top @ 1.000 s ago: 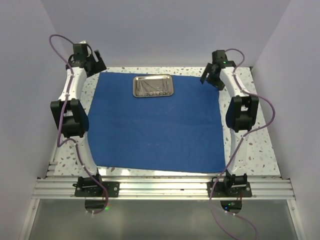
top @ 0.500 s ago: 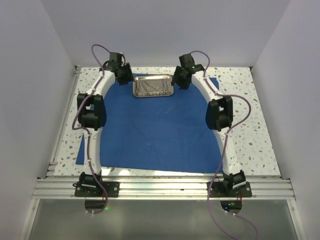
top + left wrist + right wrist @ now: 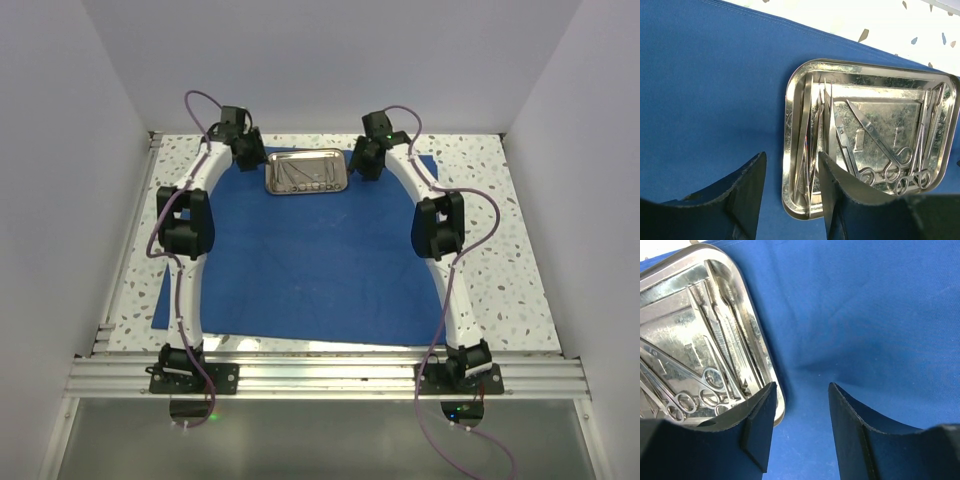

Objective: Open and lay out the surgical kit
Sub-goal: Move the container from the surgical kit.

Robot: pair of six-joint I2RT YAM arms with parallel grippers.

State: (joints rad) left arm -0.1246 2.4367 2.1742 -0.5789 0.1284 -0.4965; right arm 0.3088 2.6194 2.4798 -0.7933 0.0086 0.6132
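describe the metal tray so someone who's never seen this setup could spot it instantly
Find the big royal-blue cloth spread over the speckled table. Centred near its far edge sits the steel tray, the only shiny rectangular thing there, with slim silver instruments lying inside it.

Left arm [image 3: 183, 218] and right arm [image 3: 438, 224] flank the tray [image 3: 307, 172]; front open.

1. The left arm [image 3: 183, 300] and right arm [image 3: 452, 300] are built of white tubular links with bulky black joint housings.
2. A thin purple cable [image 3: 197, 100] loops along each arm.
3. Black base plates [image 3: 190, 376] sit on a silver rail [image 3: 320, 378] at the tabletop's near edge.
4. A green light [image 3: 382, 124] glows on the right wrist.
5. The left gripper [image 3: 791, 156] and right gripper [image 3: 802, 386] have tapering, matte-black, straight fingers [image 3: 747, 195].
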